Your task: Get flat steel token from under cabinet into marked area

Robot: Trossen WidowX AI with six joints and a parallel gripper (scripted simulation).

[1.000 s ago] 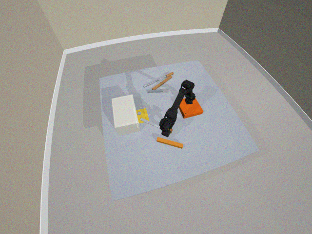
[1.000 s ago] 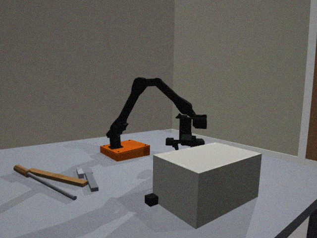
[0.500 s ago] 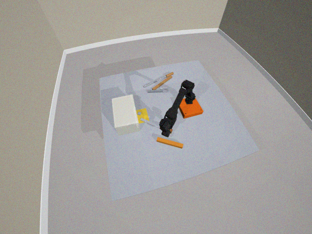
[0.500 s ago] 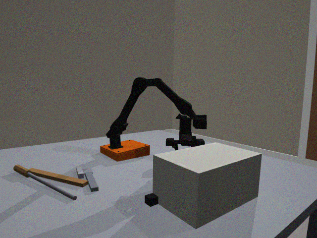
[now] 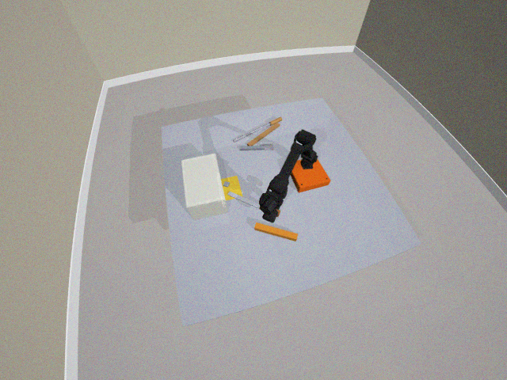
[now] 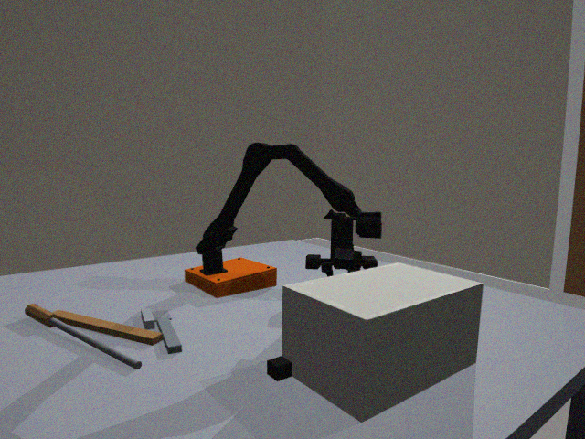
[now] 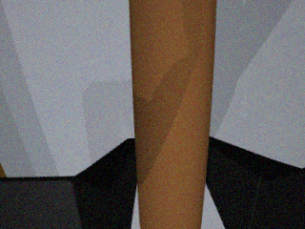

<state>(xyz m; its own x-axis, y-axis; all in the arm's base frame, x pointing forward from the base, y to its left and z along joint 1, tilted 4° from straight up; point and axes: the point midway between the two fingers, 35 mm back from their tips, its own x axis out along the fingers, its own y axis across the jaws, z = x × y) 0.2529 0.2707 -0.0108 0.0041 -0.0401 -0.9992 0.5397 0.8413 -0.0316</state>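
The grey token lies on the yellow marked area, close to the front of the white cabinet. Whether it is wholly inside the area is too small to tell. A tool with a thin grey shaft reaches from under the arm to the yellow area; its flat tip is apart from the token. My gripper points down and is shut on the tool's wooden handle, with a finger on each side. In the top view the wrist hides most of the handle.
An orange wooden bar lies near the gripper. A rod with a wooden handle, a wooden stick and grey pieces lie farther off. A black cube sits beside the cabinet.
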